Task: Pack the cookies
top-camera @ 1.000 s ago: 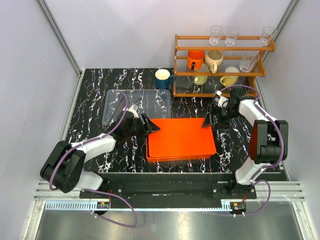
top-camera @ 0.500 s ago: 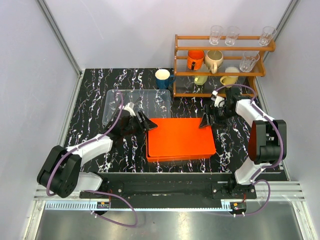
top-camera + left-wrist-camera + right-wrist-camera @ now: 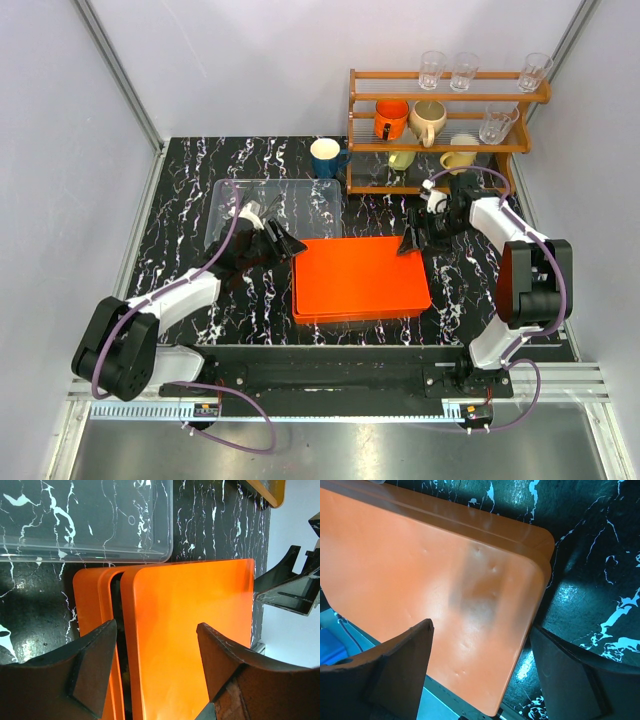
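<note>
An orange box with its flat lid [image 3: 360, 278] on top lies at the table's middle; the lid sits slightly shifted, a dark gap showing along its left side in the left wrist view [image 3: 185, 635]. The cookies are hidden. My left gripper [image 3: 288, 245] is open at the box's far left corner, its fingers [image 3: 92, 665] astride the lid's edge. My right gripper [image 3: 411, 244] is open at the far right corner, above the lid [image 3: 435, 590], holding nothing.
A clear plastic tray [image 3: 275, 210] lies behind the box on the left. A blue mug [image 3: 326, 157] stands at the back. A wooden rack [image 3: 440, 130] with mugs and glasses stands at the back right, close to my right arm.
My left gripper has drawn back up and left from the box's corner. My right gripper has shifted slightly to the left. The box has not moved.
</note>
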Tool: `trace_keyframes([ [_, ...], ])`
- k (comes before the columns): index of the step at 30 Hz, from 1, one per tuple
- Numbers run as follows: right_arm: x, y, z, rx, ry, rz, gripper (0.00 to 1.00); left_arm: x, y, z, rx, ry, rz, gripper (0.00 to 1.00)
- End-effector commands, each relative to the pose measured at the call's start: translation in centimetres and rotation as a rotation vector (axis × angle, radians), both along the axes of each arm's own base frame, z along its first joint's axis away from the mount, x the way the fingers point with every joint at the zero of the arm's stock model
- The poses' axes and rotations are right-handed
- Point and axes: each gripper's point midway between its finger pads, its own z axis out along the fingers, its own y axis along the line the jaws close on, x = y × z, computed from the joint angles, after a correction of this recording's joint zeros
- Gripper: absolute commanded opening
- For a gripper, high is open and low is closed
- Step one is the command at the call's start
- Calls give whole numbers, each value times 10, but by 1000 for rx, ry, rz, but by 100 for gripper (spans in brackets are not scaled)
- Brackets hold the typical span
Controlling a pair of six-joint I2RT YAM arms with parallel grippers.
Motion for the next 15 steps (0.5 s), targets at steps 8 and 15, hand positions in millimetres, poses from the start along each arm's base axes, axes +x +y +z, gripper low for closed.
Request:
trace_keyframes([
  [8, 12, 7, 16, -24, -61, 27, 86, 8, 8, 11, 31, -79, 16, 68],
  [15, 12, 8, 18, -29, -67, 34, 86, 6, 10, 3, 54, -74, 6, 67],
])
